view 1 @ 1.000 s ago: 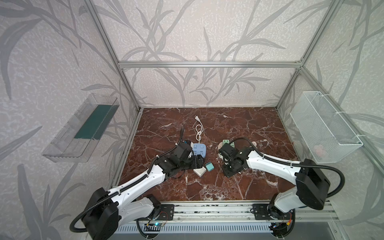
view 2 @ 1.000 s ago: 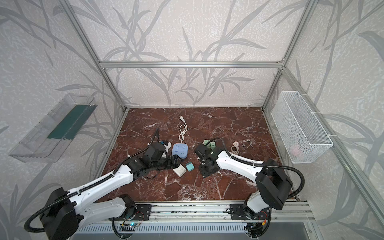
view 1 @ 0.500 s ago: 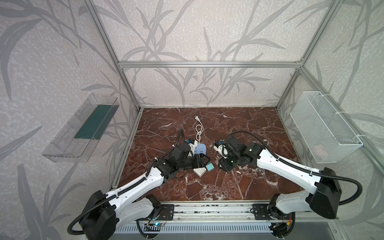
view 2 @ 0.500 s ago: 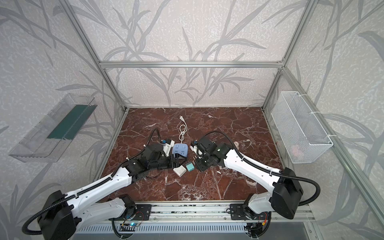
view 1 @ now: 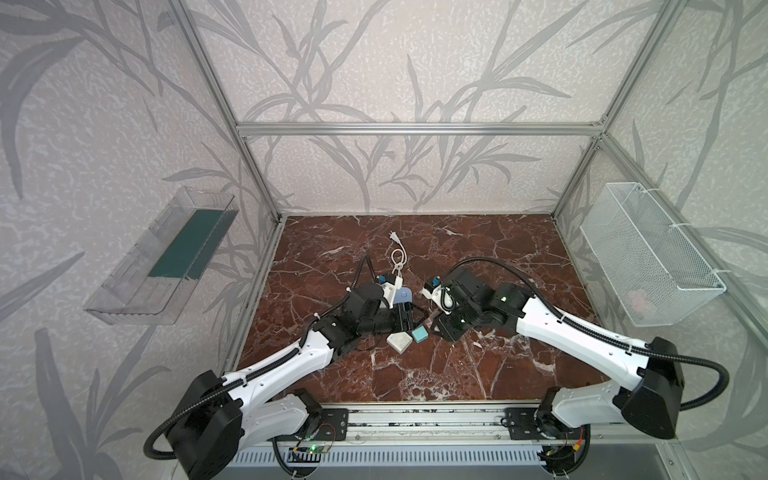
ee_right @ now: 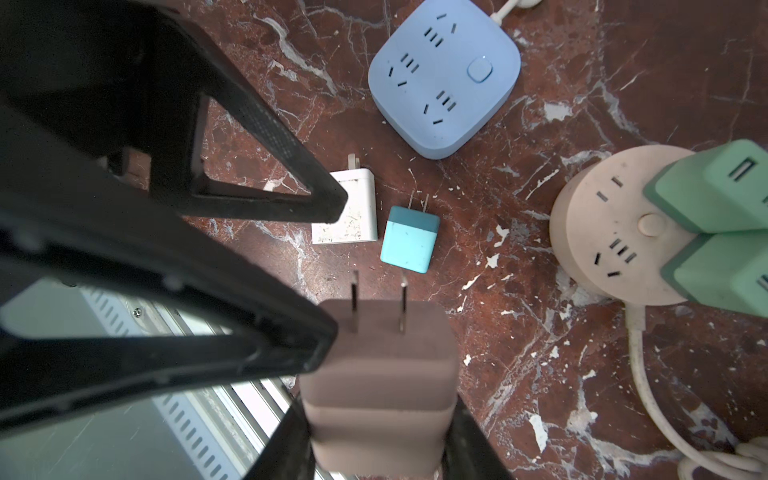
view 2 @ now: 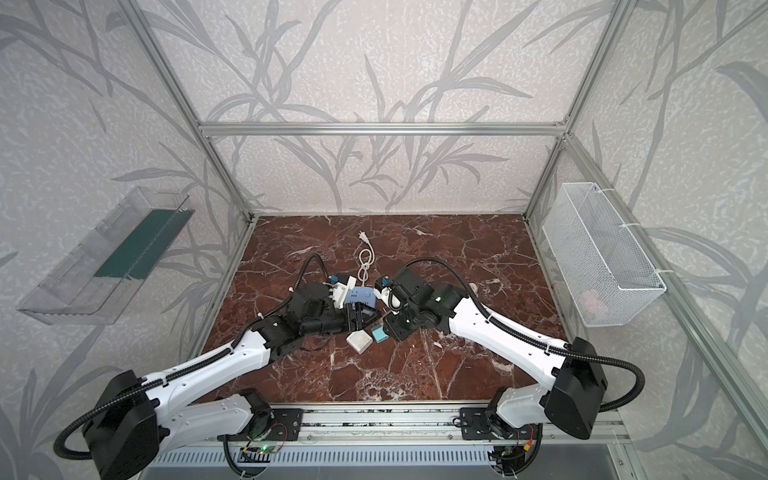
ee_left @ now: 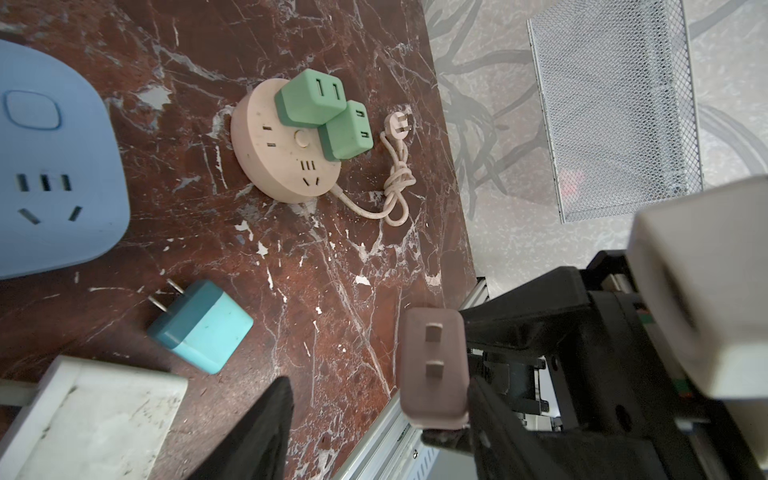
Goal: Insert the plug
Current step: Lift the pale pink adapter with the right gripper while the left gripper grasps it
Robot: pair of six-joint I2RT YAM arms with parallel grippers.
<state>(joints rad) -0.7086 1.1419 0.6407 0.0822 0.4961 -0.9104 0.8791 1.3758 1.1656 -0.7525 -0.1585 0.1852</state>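
On the marble tabletop (view 1: pixel 478 365) lies the blue power strip (view 1: pixel 404 296), at whose six o'clock in both top views the left pincer (ee_right: pixel 330 274) hovers with jaws apart and empty, while at four o'clock the right pincer (ee_right: pixel 378 415) clamps the brown plug (ee_right: pixel 374 365), prongs bare, near the teal plug (view 1: pixel 419 333).

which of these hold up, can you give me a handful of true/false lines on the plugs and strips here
The right end effector holds a brown plug. True.
The blue strip has a plug in it. False: its sockets are all empty.
Two green adapters sit in the round strip. True.
The teal plug stands upright. False: it lies flat beside the white plug.
The left end effector grips the white plug. False: its jaws are apart, holding nothing.
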